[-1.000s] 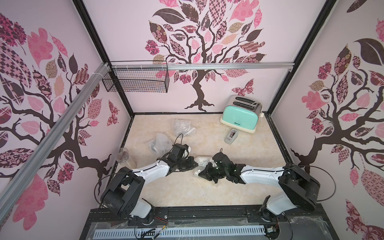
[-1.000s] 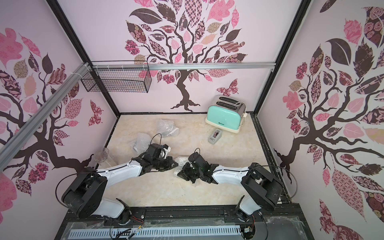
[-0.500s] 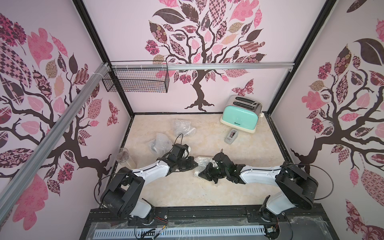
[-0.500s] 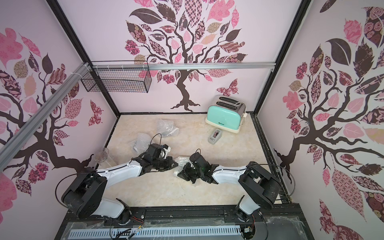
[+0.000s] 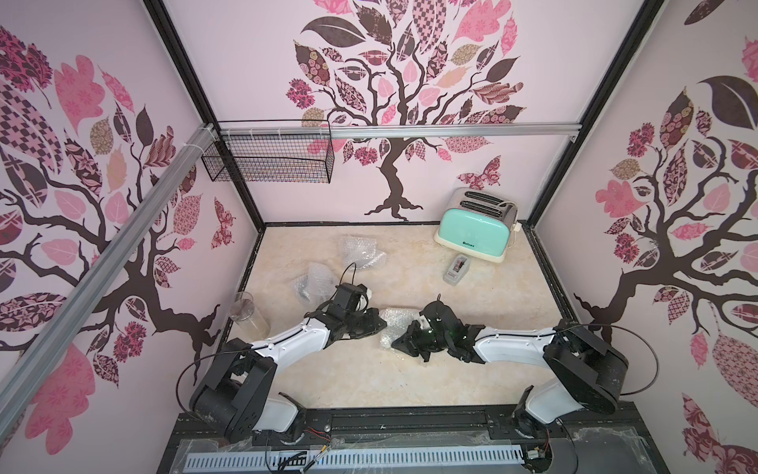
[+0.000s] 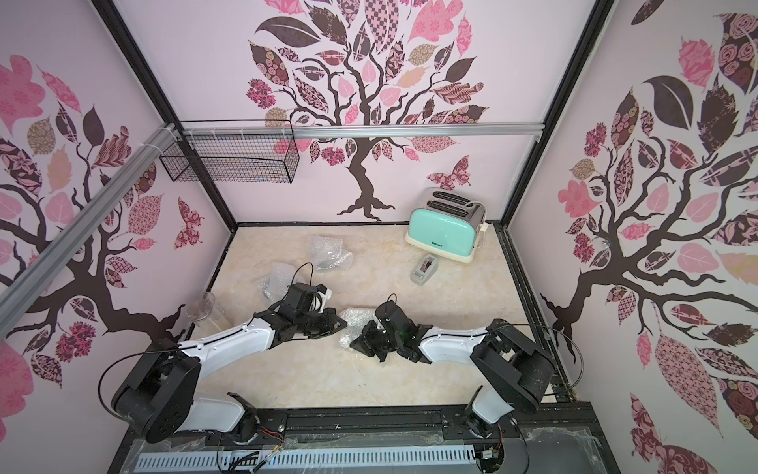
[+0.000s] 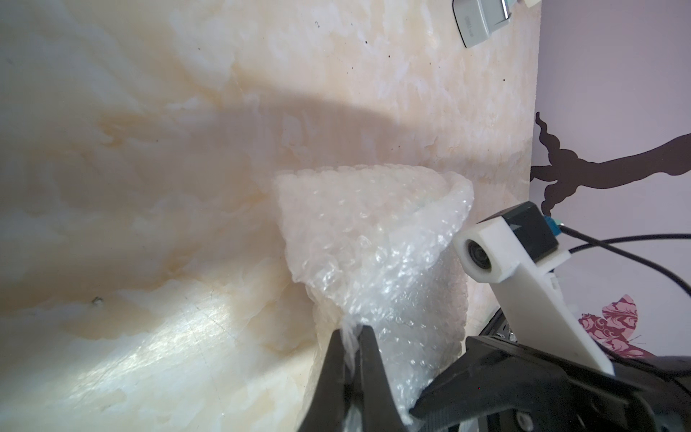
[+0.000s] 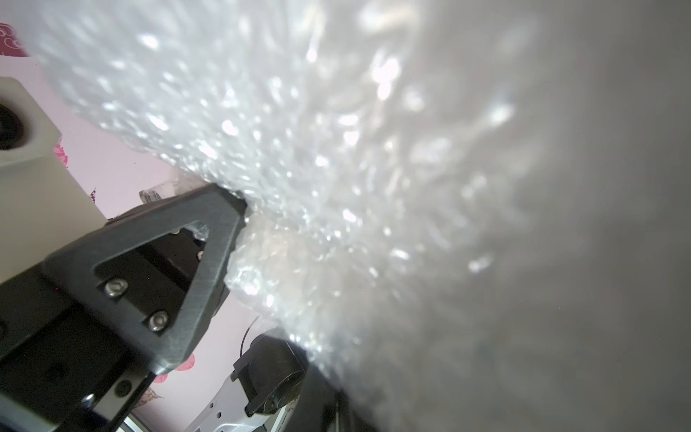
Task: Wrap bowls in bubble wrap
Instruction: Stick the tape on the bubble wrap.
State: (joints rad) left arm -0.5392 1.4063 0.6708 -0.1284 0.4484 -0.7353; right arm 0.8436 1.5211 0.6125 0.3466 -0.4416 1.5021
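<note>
Bubble wrap [image 5: 394, 326] bunched up mid surface [image 5: 369, 377] | left fingers [image 7: 351, 334] pinch its edge | right fingers [image 5: 404, 344] closed tight on its right side

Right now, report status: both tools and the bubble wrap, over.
Left tool shut on bubble wrap edge. Right tool shut, tip against same bundle, grip unclear. Glass apart, well off to the left.
</note>
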